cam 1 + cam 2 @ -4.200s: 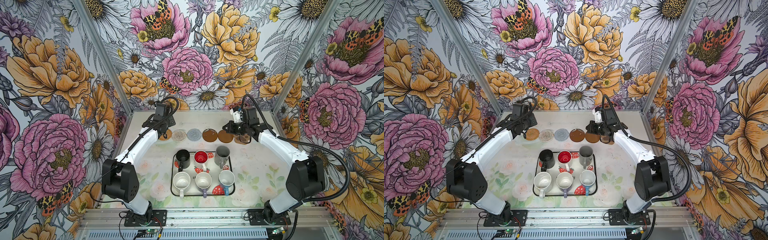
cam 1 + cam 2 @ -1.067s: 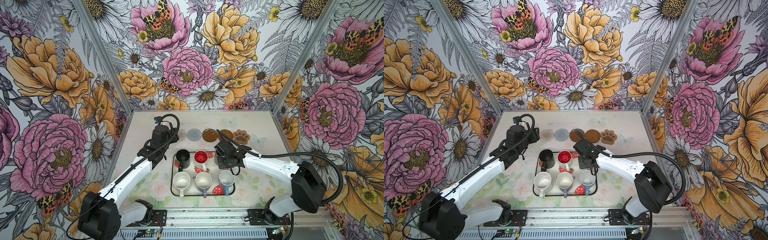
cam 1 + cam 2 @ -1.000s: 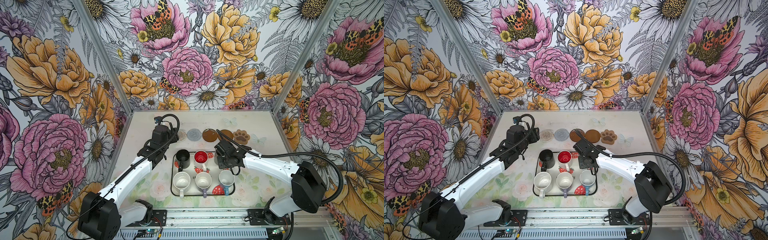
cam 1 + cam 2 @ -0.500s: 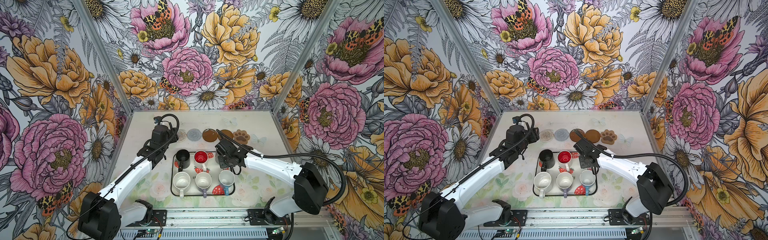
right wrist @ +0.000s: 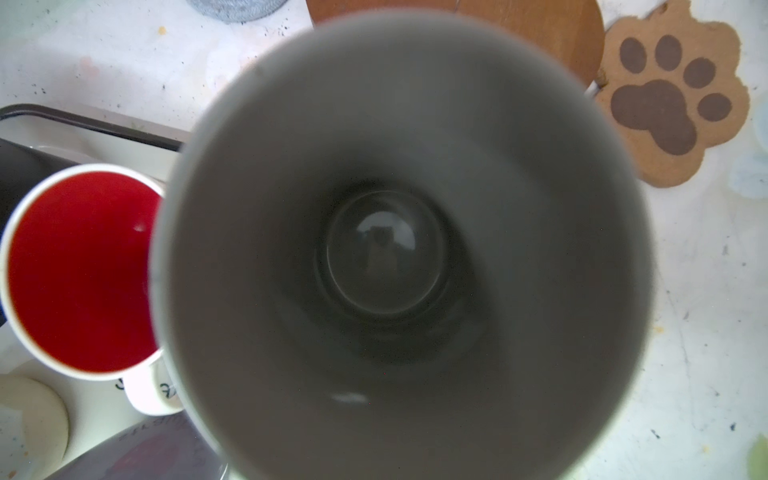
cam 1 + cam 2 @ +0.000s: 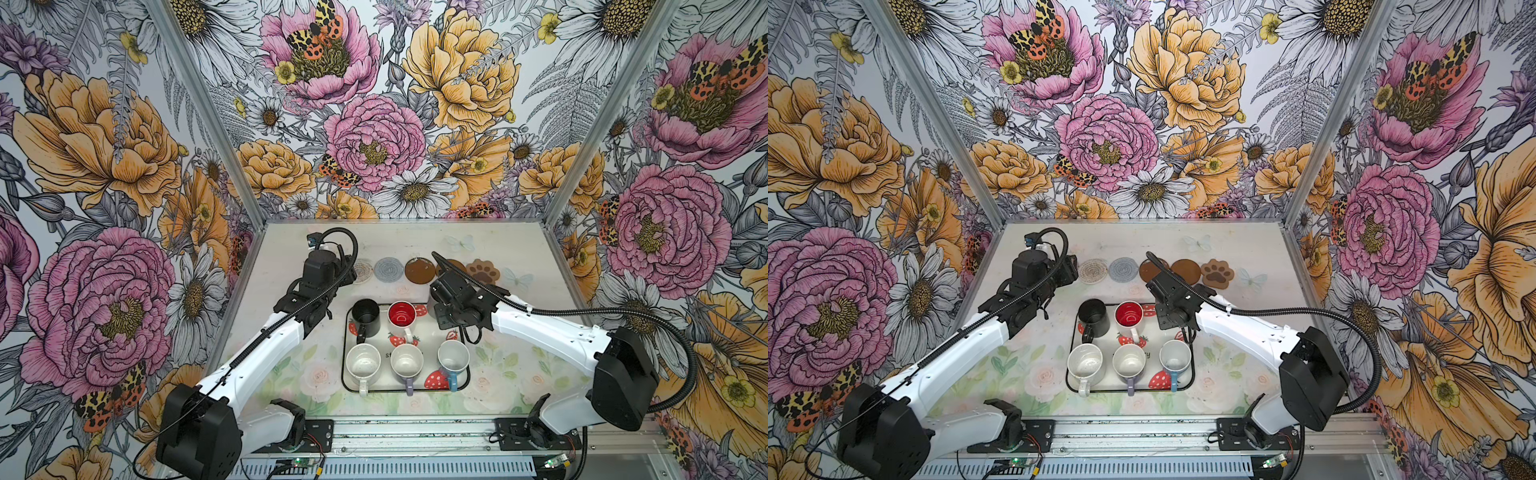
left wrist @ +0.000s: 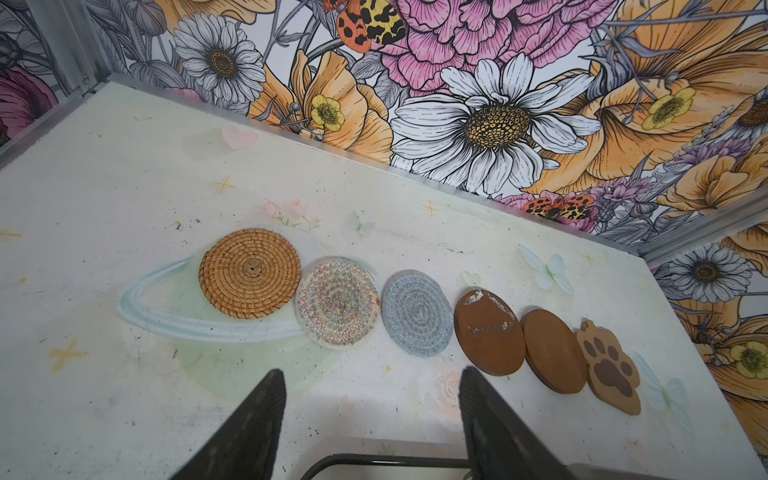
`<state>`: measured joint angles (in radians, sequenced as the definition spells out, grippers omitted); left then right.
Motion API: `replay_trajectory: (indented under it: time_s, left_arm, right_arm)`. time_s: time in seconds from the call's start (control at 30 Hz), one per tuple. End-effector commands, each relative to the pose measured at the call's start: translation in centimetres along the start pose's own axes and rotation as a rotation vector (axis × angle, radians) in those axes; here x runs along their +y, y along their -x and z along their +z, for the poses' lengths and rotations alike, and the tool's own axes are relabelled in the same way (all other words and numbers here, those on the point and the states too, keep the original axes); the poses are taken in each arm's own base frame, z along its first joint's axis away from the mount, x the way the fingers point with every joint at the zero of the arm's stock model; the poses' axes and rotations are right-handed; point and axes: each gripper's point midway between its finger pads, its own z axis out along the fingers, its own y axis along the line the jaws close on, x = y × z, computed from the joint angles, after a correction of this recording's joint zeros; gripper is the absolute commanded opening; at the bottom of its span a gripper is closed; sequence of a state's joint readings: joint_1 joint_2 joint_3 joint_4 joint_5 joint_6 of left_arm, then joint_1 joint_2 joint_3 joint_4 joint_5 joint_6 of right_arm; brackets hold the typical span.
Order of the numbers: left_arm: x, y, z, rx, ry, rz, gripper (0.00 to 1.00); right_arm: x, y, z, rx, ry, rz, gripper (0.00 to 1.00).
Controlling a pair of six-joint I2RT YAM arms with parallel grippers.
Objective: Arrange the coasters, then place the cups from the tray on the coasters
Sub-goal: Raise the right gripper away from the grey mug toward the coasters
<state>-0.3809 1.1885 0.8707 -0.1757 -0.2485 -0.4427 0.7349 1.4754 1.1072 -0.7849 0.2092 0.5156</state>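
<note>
Arms [image 6: 266, 345] both stretched fwd; L fingers [image 7: 257, 424] wide apart, empty; R fingers [image 6: 439, 305] clamped on grey mug [image 5: 395, 249].

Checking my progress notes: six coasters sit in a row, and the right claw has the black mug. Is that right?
No. The right claw has the grey mug, whose inside fills the right wrist view; the black mug stands on the tray in both top views. The six coasters do sit in a row.
</note>
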Motion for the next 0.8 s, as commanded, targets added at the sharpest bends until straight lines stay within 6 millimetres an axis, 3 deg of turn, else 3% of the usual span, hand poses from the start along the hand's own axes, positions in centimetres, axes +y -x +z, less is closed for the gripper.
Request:
replay_trajectory:
  time_s: [0.0, 0.77]
  left_arm:
    - [0.3, -0.3, 0.5, 0.012, 0.002, -0.012, 0.68]
    - [1.5, 0.1, 0.4, -0.001, 0.016, -0.048, 0.68]
  right_arm:
    - [-0.4, 4.8, -3.5, -0.172, 0.019, 0.024, 0.0]
    - [-8.4, 10.1, -3.7, -0.192, -0.058, 0.101, 0.0]
